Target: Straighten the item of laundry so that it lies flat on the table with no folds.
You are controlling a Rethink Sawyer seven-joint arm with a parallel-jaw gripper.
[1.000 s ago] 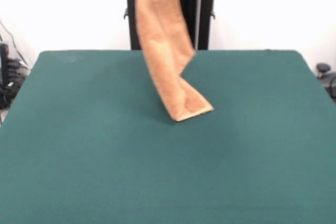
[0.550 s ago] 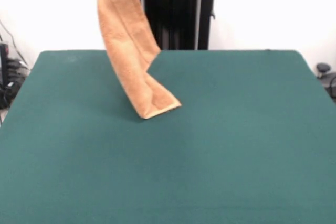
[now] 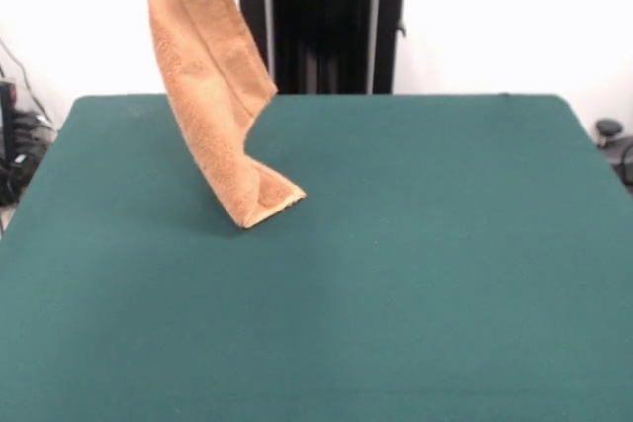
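Towel hanging folded, hem touching worktop left of centre; gripper unseen, grip unknowable; best lowered while dragging sideways, slowly.

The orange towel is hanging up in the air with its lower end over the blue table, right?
Almost: the table is dark green, not blue, as the front view shows. The rest holds: the orange towel hangs from above the picture, its lower end over the table.

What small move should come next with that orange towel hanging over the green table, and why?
Probably lower it while dragging sideways: the orange-tan terry towel hangs from above the frame, folded lengthwise, only its hemmed end near the dark green felt table.
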